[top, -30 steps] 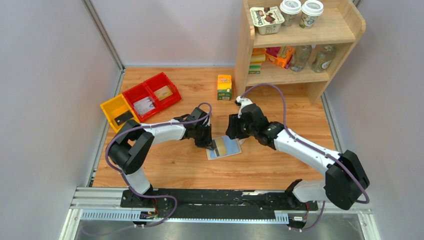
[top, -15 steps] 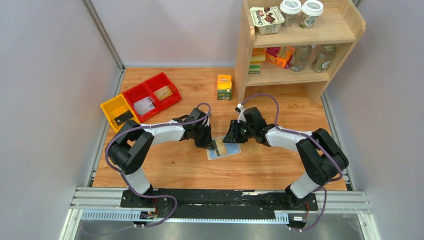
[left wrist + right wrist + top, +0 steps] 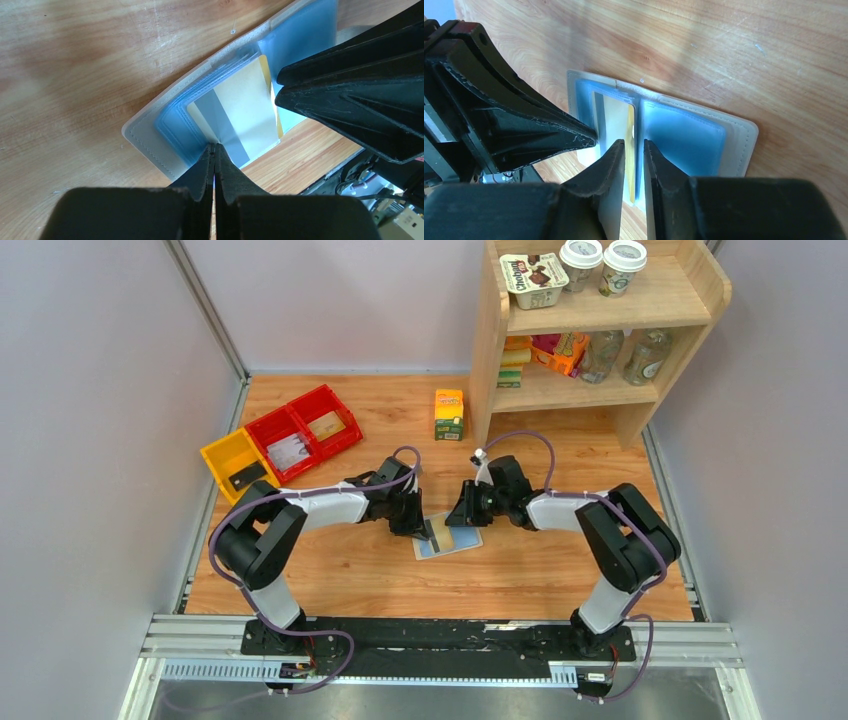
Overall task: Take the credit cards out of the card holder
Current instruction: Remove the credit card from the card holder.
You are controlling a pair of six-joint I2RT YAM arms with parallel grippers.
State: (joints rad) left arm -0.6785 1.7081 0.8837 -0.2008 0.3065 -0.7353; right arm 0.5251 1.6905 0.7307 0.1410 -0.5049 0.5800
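The card holder [image 3: 458, 542] lay spread open on the tabletop [image 3: 540, 575], between the two arms and a little in front of them, with its light blue inside facing up and its beige rim [image 3: 145, 135] showing around the leaves. One credit card [image 3: 240, 112], pale with a grey stripe and a yellow edge, sat over the leaf nearer the left arm, partly out of the clear blue sleeves.

The left claw [image 3: 215, 147] was clenched, its two fingers pressed flat together with no gap, and their tips pressed down at the card's near edge beside the grey stripe. The right wrist view showed the same tip meeting the striped side of the card [image 3: 616, 115].

The right claw [image 3: 634, 145] reached in from the opposite side, low over the holder. Its jaws stood narrowly apart, one finger on either side of the card's yellow edge beside the holder's fold. A thin gap showed between finger and card, so it was loose around the card, not gripping it. The other blue leaf [image 3: 689, 137] lay flat and bare beside that claw.

Well to the far left sat a red bin [image 3: 305, 430] and a yellow bin [image 3: 235, 462], with flat pieces [image 3: 290, 451] lying in their compartments. A small juice carton [image 3: 449, 415] stood beside a wooden shelf [image 3: 600, 385].
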